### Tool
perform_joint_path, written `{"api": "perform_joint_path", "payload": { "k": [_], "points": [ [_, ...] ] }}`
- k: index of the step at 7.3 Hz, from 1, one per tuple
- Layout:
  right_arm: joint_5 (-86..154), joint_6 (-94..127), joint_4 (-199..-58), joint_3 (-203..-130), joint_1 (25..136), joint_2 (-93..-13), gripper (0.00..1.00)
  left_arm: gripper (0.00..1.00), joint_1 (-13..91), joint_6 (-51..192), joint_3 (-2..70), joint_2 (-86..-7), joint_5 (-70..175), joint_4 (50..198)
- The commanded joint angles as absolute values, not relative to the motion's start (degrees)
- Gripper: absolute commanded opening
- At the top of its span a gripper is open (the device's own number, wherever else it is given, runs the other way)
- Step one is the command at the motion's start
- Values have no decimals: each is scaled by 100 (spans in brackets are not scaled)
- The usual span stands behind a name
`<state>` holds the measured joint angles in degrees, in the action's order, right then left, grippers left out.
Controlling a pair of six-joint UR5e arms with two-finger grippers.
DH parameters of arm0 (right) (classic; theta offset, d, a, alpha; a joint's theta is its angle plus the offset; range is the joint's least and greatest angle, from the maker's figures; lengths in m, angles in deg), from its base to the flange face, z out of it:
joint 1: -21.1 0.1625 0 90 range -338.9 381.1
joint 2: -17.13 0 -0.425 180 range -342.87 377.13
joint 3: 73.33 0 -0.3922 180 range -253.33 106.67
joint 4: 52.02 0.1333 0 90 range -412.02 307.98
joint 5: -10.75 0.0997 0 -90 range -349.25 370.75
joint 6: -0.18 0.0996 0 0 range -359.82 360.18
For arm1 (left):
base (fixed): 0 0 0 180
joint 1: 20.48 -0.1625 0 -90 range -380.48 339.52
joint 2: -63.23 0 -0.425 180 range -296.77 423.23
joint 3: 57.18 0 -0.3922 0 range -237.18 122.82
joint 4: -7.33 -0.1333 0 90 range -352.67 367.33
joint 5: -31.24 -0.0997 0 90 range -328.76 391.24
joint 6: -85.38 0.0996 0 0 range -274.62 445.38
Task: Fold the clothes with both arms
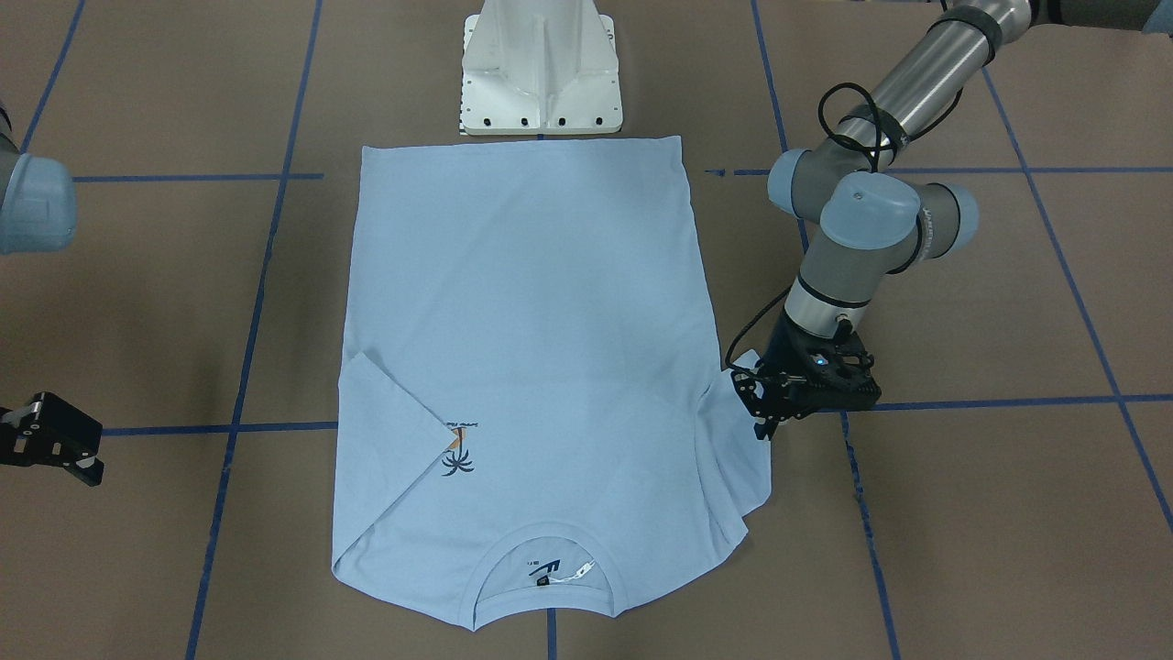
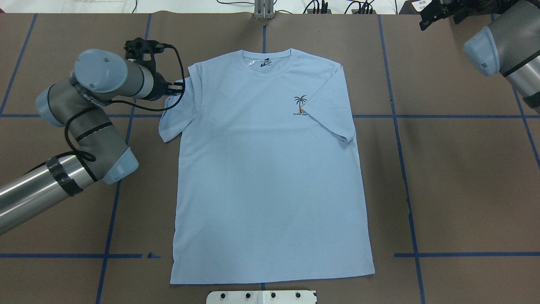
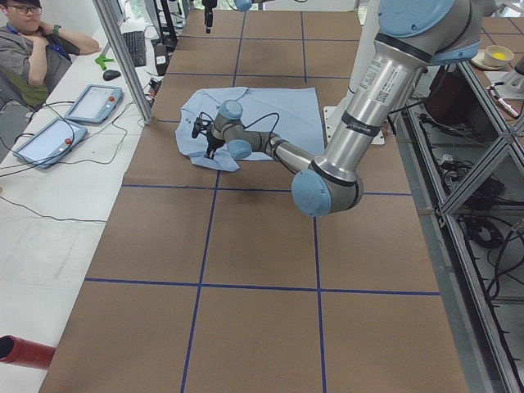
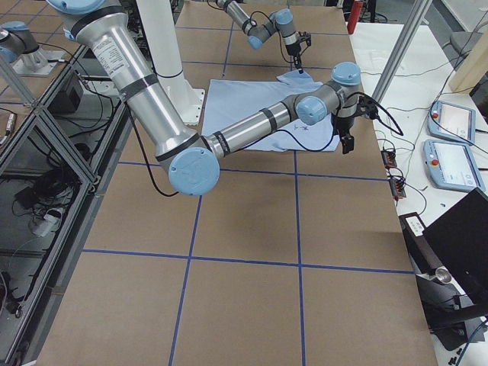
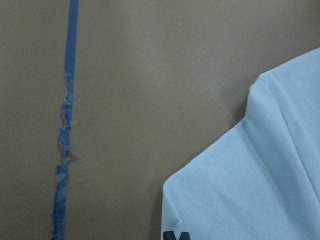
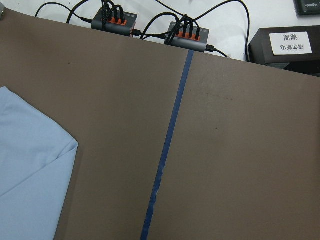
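Nearest to the robot, the white base plate (image 2: 261, 297) stands at the edge of the brown table (image 2: 464, 190), and the hem of the light blue T-shirt (image 2: 270, 181) lies just beside it. The T-shirt lies flat, front side up, in the middle of the table between the blue tape lines (image 2: 406, 190), with the collar pointing away from the robot.

Further on, at chest height, is the palm print (image 2: 300, 104) – a dark palm with an orange trunk and 1 line of small writing under it, too small to read. The right-side sleeve (image 2: 333, 112) is folded inward over the chest, and its edge touches the print. The left-side sleeve (image 2: 173, 114) is spread outward on the table.

The left arm (image 2: 93, 122) carries white lettering on a grey link, too blurred to read. It reaches to the left-side sleeve, and the left gripper (image 2: 176, 88) is at the sleeve's far edge, against the cloth. Its jaws are nearly closed, and they pinch the cloth.

Inside the collar sits a dark label (image 2: 265, 64) with a white mark and a small white tag; no word is legible.

Farthest, the right arm (image 2: 502, 38) holds the right gripper (image 2: 438, 12) near the table's far right corner, well apart from the T-shirt – it is wide open. Its wrist camera shows 2 cable hubs (image 6: 112, 20) with orange plugs at the table's far edge. Beside them is a black box (image 6: 290, 42) with a white sticker, whose characters stand upside down and are not legible.
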<state>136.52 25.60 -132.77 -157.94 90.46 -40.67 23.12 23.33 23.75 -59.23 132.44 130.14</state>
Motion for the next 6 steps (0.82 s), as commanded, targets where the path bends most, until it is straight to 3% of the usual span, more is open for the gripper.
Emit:
{"api": "perform_joint_path", "payload": {
  "k": [1, 4, 6],
  "points": [
    [13652, 2567, -13271, -15797, 9045, -4088, 100, 0, 1971, 1799, 2457, -6637, 13084, 11925],
    [13643, 2575, -13262, -15797, 9036, -4106, 100, 0, 1811, 1438, 1510, -7403, 12863, 11860],
    [13643, 2584, -13262, -15797, 9036, -4106, 100, 0, 1741, 1428, 1463, -7458, 12845, 11869]
  ]
}}
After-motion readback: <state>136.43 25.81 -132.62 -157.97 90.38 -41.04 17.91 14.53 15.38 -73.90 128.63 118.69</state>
